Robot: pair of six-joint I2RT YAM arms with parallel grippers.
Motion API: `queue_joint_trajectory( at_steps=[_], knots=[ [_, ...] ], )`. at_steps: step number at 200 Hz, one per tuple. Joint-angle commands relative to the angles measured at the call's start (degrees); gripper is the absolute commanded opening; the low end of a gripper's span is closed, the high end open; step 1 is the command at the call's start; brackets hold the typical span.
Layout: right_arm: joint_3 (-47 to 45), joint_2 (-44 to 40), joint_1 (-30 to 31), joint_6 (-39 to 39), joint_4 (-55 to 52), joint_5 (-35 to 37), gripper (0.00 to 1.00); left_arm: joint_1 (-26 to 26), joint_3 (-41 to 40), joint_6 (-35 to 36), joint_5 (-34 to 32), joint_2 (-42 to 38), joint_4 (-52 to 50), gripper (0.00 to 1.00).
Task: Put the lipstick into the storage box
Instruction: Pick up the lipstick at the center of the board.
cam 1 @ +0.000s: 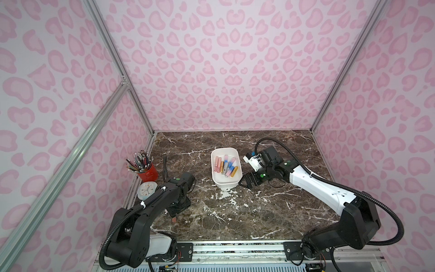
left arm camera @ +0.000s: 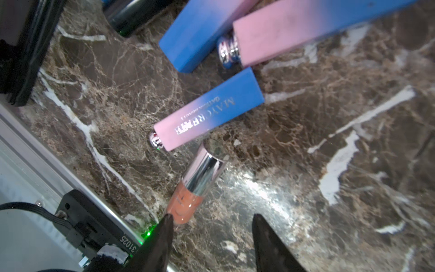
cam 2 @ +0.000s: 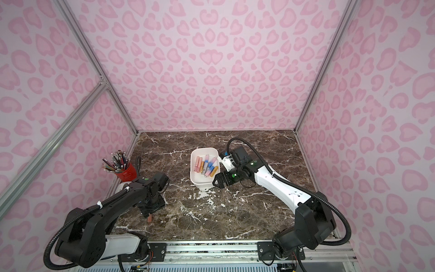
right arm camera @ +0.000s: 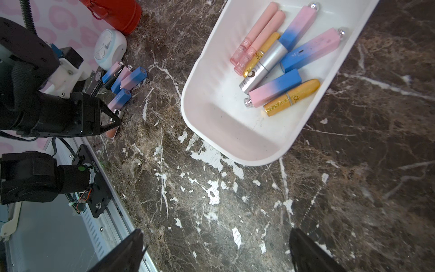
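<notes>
One peach lipstick [left arm camera: 196, 186] with silver cap, flat on marble table [cam 1: 270, 212], at 8 o'clock from white storage box [cam 1: 225, 180], well apart from it. Peach end right at one fingertip [left arm camera: 167, 223] of left gripper [left arm camera: 211, 223]; contact hard to judge. Cap end pointing away, outside the gap. Fingers moderately parted, clasping nothing. Three pink-and-blue tubes [left arm camera: 209, 108] just beyond the cap. Eight more tubes [right arm camera: 263, 68] inside the box. Right gripper [right arm camera: 216, 247] at 4 o'clock of the box, just beside it, fingers spread wide, nothing between. Red pencil cup [cam 1: 147, 173] at 9 o'clock of the box, near the side wall.
</notes>
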Motion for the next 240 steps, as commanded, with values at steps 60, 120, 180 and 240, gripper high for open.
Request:
queue_joint_trajectory(
  at_steps=[60, 120, 180, 240],
  knots=[
    [1.90, 2.95, -2.14, -0.98, -0.40, -2.02, 0.99, 2.25, -0.56, 2.58, 0.60, 3.85, 2.29, 0.56],
    [4.62, 5.07, -2.61, -1.88, -2.59, -1.85, 0.99, 2.47, -3.42, 2.34, 3.21, 4.65, 5.67, 0.48],
    [5.97, 5.63, -2.84, -1.87, -3.07, -1.80, 0.99, 2.03, 1.05, 3.75, 4.45, 4.88, 4.65, 0.10],
    [4.94, 3.54, -3.05, -1.39, -3.12, 0.07, 0.99, -1.39, 22.60, 8.53, 2.52, 10.39, -2.15, 0.09]
  ],
)
